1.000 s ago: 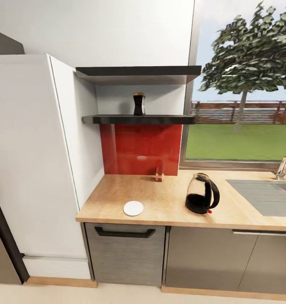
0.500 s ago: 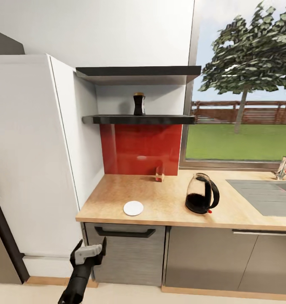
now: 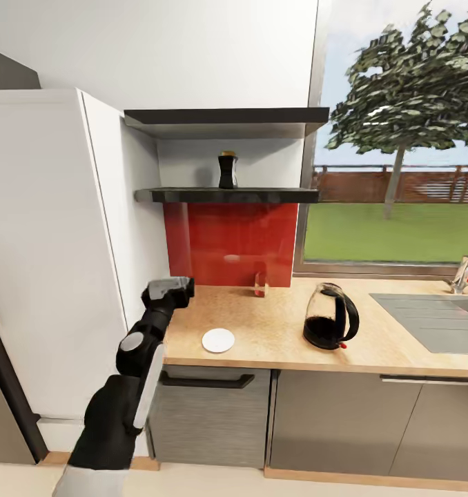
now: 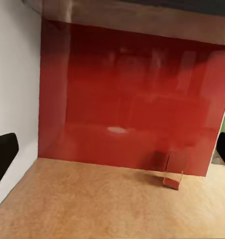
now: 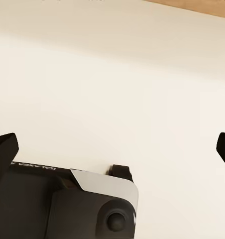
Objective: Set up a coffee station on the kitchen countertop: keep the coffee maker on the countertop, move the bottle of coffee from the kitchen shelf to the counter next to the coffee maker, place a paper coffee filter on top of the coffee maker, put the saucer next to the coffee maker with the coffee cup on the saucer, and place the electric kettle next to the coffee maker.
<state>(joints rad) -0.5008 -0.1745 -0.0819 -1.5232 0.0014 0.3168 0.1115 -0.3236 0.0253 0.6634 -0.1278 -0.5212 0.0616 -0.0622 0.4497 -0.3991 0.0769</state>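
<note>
Head view: small dark yellow-capped coffee bottle [image 3: 227, 170] on shelf [image 3: 227, 196]; flat white saucer [image 3: 218, 340] and clear domed kettle [image 3: 330, 317] on beige worktop [image 3: 275, 331]. Left end effector [image 3: 169, 290] raised, empty, fingers apart. Most steps remain.

Red splashback [image 3: 230, 243] under two dark shelves [image 3: 227, 195]; small carton [image 3: 260, 284] at its foot; white fridge [image 3: 51, 248] left; window [image 3: 398, 172] right, tree [image 3: 406, 90], lawn beyond; sink [image 3: 434, 319], tap [image 3: 465, 273] far right; dishwasher [image 3: 206, 411] below.
</note>
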